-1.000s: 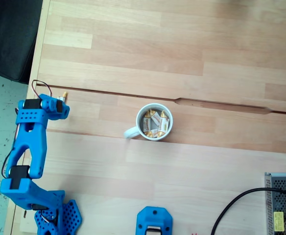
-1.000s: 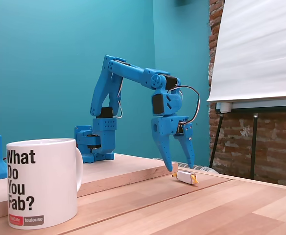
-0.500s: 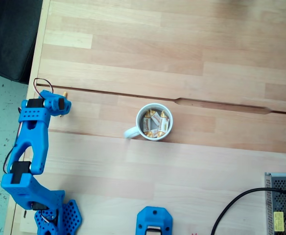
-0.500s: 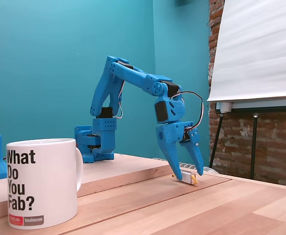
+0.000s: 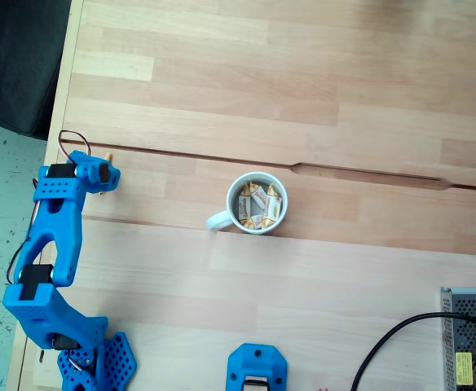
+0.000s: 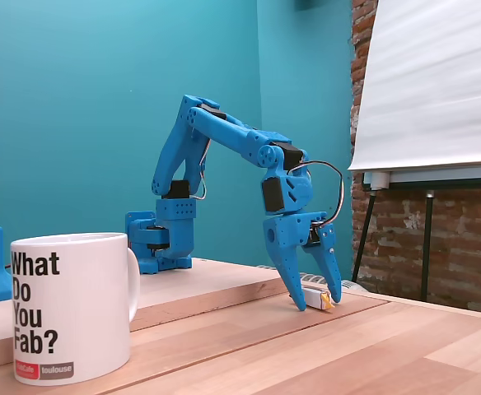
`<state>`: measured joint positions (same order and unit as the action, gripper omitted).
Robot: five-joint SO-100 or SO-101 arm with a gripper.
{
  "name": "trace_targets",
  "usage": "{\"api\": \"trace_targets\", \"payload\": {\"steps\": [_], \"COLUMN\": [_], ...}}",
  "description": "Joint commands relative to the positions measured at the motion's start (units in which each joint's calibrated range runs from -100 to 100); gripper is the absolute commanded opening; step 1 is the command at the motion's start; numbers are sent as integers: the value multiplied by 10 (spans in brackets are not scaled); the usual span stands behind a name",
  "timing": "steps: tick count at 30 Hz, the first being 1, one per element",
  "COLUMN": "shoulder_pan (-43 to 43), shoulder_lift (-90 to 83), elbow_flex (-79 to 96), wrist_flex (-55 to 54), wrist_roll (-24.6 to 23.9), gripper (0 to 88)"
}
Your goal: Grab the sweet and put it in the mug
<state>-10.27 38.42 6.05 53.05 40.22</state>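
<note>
arm [image 6: 224, 132]: bright blue printed plastic links, boxy and angular, running from centre left of the side view to its middle
motors: black blocks set into the blue joints, one seen at the wrist [image 6: 272, 194]
cable [image 6: 327, 177]: thin dark wire looping out beside the wrist
tool [image 6: 316, 298]: two long tapering blue fingers, pointed at the tips
base [image 6: 154, 243]: blue block, lower left of the arm
perforated plate [image 5: 116, 358]: blue, dotted with small holes, lower left of the top-down view
</note>
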Motion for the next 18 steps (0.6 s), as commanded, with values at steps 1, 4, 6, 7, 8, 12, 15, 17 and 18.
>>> {"api": "trace_targets", "payload": {"steps": [1,4,6,7,8,12,15,17,18], "shoulder_pan": [1,1,1,1,1,1,1,1,1], "shoulder_lift": [-2,-2,-2,-2,-2,-4,-9,-13,-17], "elbow_flex": [-26,-26,-26,-26,-26,-26,-26,-27,-27], "wrist_flex": [-6,-6,-6,-6,-6,-6,-6,-5,-5], "wrist_roll": [-3,-4,-4,-5,-5,-6,-6,-6,-6], "gripper": [212,128,59,24,0,0,0,0,0]}}
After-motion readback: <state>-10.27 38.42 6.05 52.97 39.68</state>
